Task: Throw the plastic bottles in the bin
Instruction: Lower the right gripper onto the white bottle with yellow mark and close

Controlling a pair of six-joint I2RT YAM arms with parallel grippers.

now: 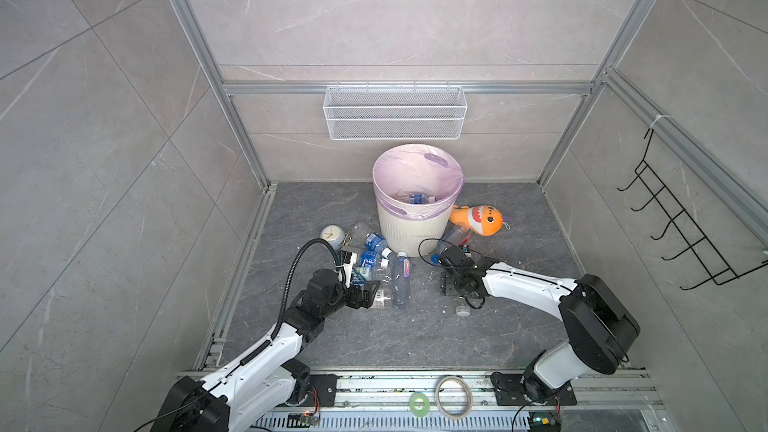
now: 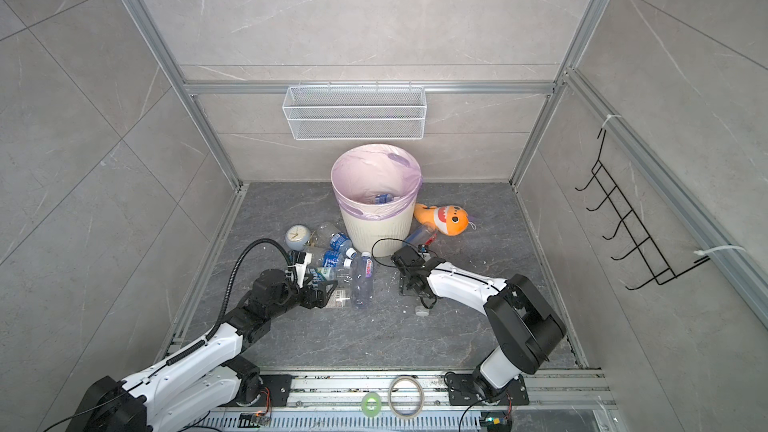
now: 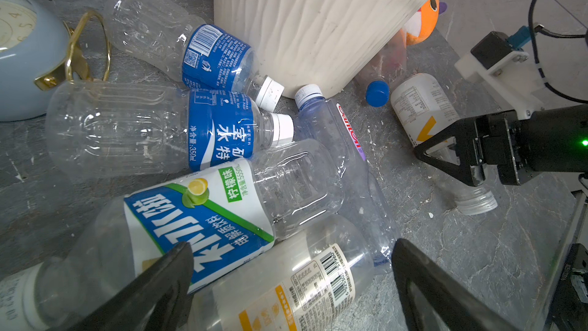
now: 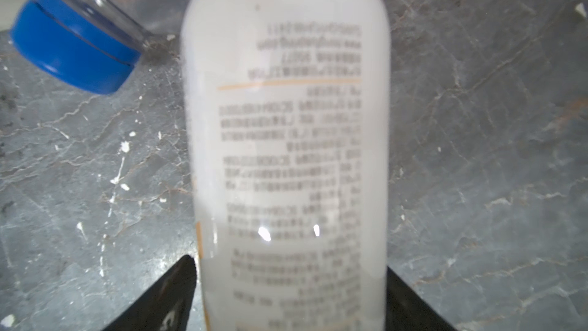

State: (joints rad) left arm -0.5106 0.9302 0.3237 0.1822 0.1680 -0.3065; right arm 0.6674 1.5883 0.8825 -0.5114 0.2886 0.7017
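Observation:
The cream ribbed bin [image 1: 415,226] with a lilac liner stands at the back and holds bottles [image 1: 417,198]. To its left lies a pile of plastic bottles [image 1: 401,280]. My left gripper [image 3: 291,249] hangs open over the pile, its fingers either side of an orange-and-white-labelled bottle [image 3: 302,284] without touching it. Blue-labelled bottles [image 3: 219,135] and a green-and-blue-labelled one [image 3: 197,218] lie beside it. My right gripper [image 4: 288,265] is open around a white-labelled bottle [image 4: 286,122] that lies on the floor. A blue-capped bottle [image 4: 73,42] rests by the bin.
A pale-blue clock [image 1: 331,234] sits left of the pile and an orange plush shark [image 1: 480,220] right of the bin. A white wire basket [image 1: 395,112] hangs on the back wall, a black hook rack [image 1: 681,218] on the right wall. Tape rolls [image 1: 454,396] lie on the front rail.

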